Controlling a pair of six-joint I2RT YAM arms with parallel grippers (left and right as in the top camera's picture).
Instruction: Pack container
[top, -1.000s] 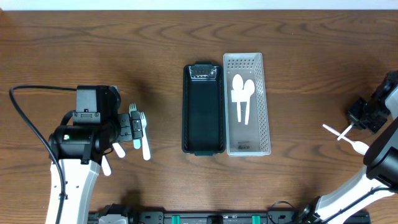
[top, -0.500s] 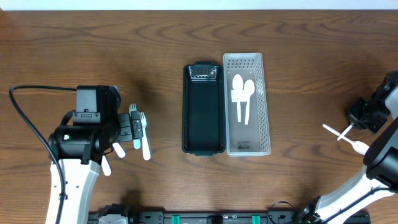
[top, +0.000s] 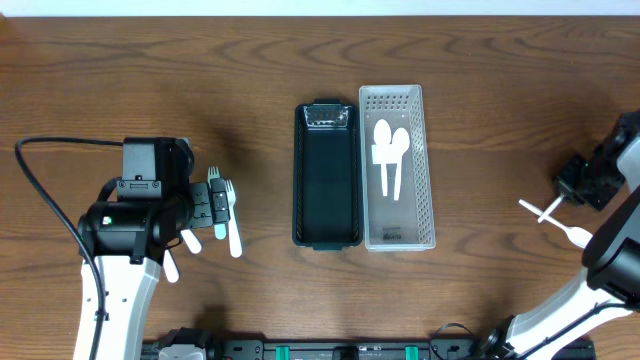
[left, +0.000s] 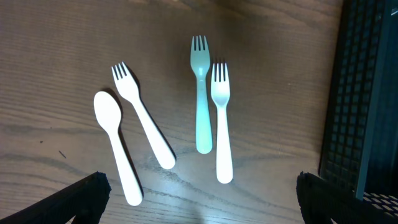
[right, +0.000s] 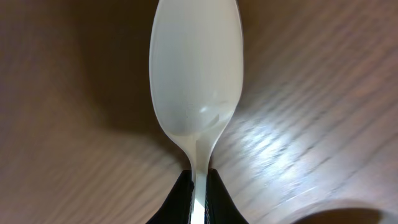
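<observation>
Counter, centre: tray, with basket touching its right side; two spoons inside the basket, far half.
Left: two forks side by side; third fork and lone spoon left of them.
Far right: resting spoon; raised spoon over the counter near it.

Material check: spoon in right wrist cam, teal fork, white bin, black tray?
The spoon looks like moulded plastic, white and semi-gloss, with a soft highlight in its bowl. The teal fork is likely plastic too: even colour, matte. The white bin is probably plastic, with perforated walls. The black tray is probably plastic, with a gridded texture and a slight sheen.
</observation>
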